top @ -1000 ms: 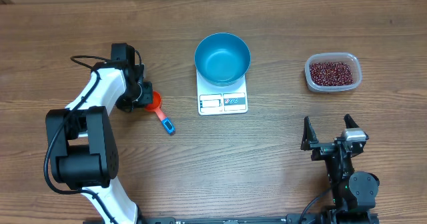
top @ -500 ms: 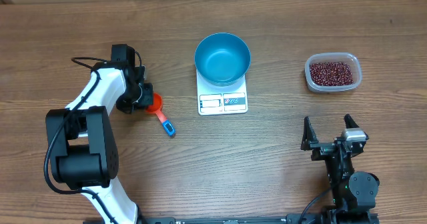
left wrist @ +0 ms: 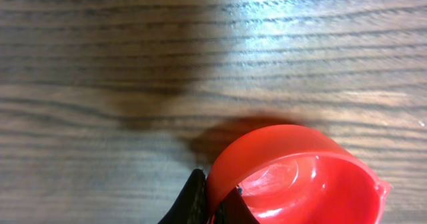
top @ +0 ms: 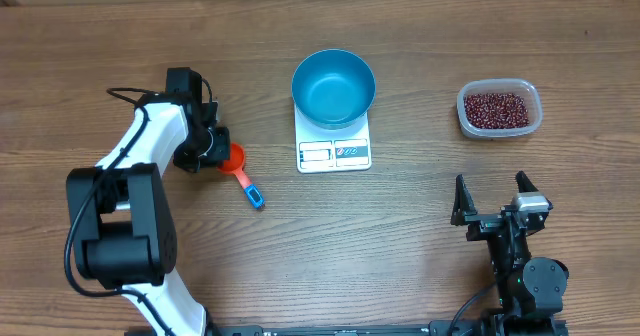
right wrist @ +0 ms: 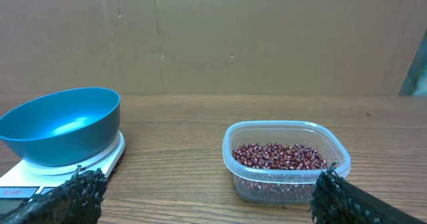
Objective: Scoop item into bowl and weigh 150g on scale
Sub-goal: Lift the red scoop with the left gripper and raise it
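Left arm (top: 135, 151) reaching forward, left gripper (top: 219, 151) low, jaws pinched on rim of red scoop (top: 236, 159), right gripper (top: 491, 200) near its base, jaws wide apart, empty

Overhead looks straight down; right wrist views bowl (right wrist: 67, 141) and tub (right wrist: 230, 159) from low, left wrist seemingly hugs the scoop (left wrist: 293, 184).

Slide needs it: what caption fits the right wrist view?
Open right gripper faces a tub of beans beside the empty bowl on the scale.

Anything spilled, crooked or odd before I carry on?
No spills; the beans sit in the tub, the bowl squarely on the scale. One oddity: the left tool pinches the scoop by its cup rim, not its handle.
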`<act>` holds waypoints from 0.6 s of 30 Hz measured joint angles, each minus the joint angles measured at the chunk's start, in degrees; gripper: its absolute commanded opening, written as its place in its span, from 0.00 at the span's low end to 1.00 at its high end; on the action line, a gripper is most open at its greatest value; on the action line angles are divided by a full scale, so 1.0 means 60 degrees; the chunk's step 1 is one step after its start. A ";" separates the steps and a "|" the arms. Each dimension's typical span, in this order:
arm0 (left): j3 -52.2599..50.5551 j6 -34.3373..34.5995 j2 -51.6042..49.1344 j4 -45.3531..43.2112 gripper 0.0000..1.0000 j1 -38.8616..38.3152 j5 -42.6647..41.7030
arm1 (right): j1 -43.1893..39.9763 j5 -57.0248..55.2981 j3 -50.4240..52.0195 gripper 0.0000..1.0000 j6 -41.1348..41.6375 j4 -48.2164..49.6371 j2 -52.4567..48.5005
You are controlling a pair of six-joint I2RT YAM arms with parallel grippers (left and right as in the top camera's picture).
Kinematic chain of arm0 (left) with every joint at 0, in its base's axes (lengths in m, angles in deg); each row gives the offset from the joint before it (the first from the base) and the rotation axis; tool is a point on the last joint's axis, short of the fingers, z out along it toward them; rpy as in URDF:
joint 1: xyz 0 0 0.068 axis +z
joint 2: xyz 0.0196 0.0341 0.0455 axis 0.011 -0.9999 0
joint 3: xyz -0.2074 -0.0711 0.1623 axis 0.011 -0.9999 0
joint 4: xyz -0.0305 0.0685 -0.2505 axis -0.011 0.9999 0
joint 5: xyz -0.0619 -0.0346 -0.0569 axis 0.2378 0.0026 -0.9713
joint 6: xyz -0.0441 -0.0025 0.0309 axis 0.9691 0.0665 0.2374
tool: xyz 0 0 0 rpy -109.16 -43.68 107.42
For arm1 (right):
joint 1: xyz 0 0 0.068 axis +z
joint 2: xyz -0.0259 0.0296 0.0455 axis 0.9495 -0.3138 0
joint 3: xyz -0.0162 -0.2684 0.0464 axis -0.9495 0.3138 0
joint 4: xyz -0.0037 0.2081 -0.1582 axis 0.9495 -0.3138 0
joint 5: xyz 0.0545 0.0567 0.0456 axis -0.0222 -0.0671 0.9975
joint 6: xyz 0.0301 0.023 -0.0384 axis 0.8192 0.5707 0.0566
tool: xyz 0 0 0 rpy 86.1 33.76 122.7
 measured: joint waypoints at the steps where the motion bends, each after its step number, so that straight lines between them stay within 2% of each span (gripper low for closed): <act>1: 0.0000 0.0000 0.0124 0.0033 0.04 0.0000 0.0000 | 0.0000 0.0004 0.0000 1.00 -0.0007 0.0000 0.0000; 18: 0.0000 0.0004 0.2776 0.0441 0.04 0.0000 0.0000 | 0.0000 0.0000 0.0000 1.00 -0.0004 0.0004 0.0000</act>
